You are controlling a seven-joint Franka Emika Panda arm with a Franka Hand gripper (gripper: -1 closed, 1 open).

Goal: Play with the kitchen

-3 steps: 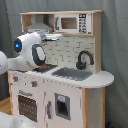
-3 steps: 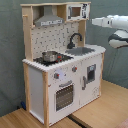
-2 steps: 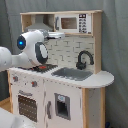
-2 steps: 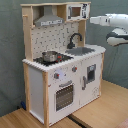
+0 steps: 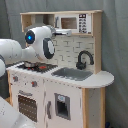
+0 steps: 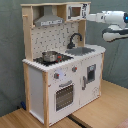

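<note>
In the first exterior view, nearest to us, the white arm [image 5: 27, 47] fills the first exterior view's left, its round joint with a blue light in front of the stovetop [image 5: 34, 66]. In the second exterior view the nearest edge is the wooden floor [image 6: 107, 107], on which the kitchen [image 6: 60, 75] stands, with bare boards open toward the second exterior view's right.

We see the kitchen front next: an oven door [image 6: 64, 95] and a second cabinet door [image 6: 90, 75] beside it. Above them runs the worktop [image 6: 97, 48], whose rounded end juts out past the cabinet side. On it a metal pot [image 6: 50, 56] sits on the stovetop, with the sink [image 6: 80, 50] just beside and the black faucet [image 6: 75, 39] arching over the basin. Behind stand the tile-patterned back [image 6: 52, 37] and grey hood [image 6: 48, 20].

Farthest up, the arm reaches in level from the second exterior view's right toward the microwave [image 6: 76, 11] on the top shelf. The hand [image 5: 64, 32] is at the microwave's front; we cannot tell how far open it is, but it holds nothing.
</note>
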